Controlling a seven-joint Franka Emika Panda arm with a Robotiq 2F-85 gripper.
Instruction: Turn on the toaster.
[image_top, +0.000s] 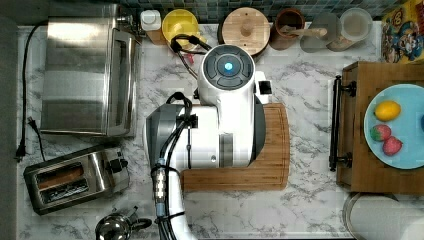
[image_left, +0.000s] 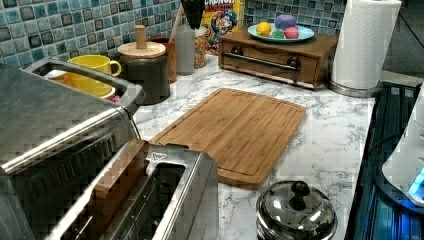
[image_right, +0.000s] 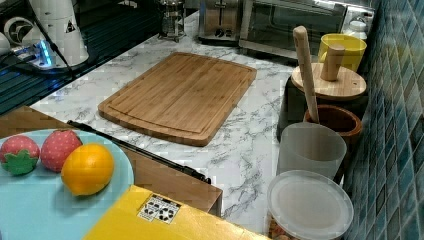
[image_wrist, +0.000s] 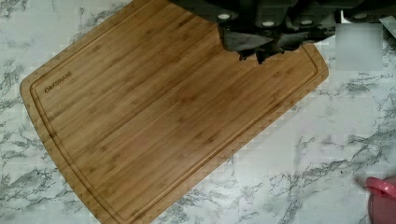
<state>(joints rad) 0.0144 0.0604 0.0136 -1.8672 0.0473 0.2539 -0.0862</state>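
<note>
Here, your target, the small boxy brushed-steel toaster (image_top: 75, 180), sits just beside the large steel toaster oven (image_top: 87, 75), its black lever end (image_top: 118, 165) turned toward the bamboo cutting board (image_top: 272, 165), likely for reach. A round shiny kettle (image_top: 115, 226) stands near it. The arm hangs over the board; you cannot tell the gripper's (image_wrist: 261, 44) jaw state.

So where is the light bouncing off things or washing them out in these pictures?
Top view: bright glare on the large steel toaster oven's roof. Left view: highlights on the small round shiny kettle's lid. Wrist view: even light on the bamboo cutting board, with a dark shadow under the arm's hardware.
</note>
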